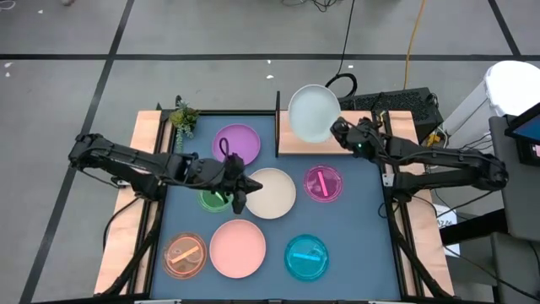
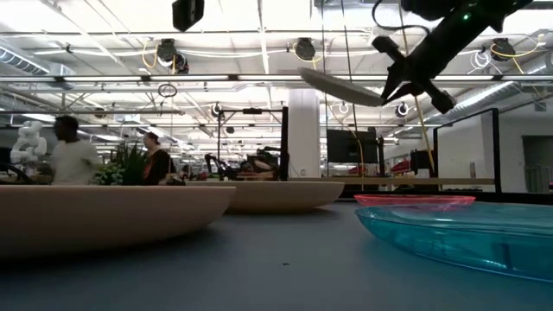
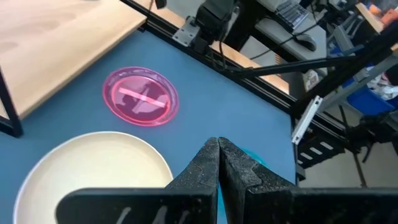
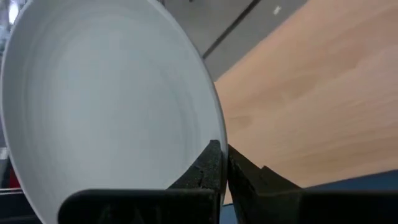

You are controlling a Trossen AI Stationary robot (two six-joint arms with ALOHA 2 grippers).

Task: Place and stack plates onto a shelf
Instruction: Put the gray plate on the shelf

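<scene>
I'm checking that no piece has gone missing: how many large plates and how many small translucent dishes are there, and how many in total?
Large opaque plates: 4 - purple, cream, pink, pale mint, which is held above the shelf by the right gripper.
Small translucent dishes: 4 - green, partly under the left gripper, magenta, orange, cyan.
Total: 8

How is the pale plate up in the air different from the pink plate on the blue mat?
The pale mint plate is pinched at its rim by the right gripper and hangs tilted above the wooden shelf; the pink plate lies flat on the mat, untouched. One is whitish, the other pink. Both are round, opaque and look similar in size.
</scene>
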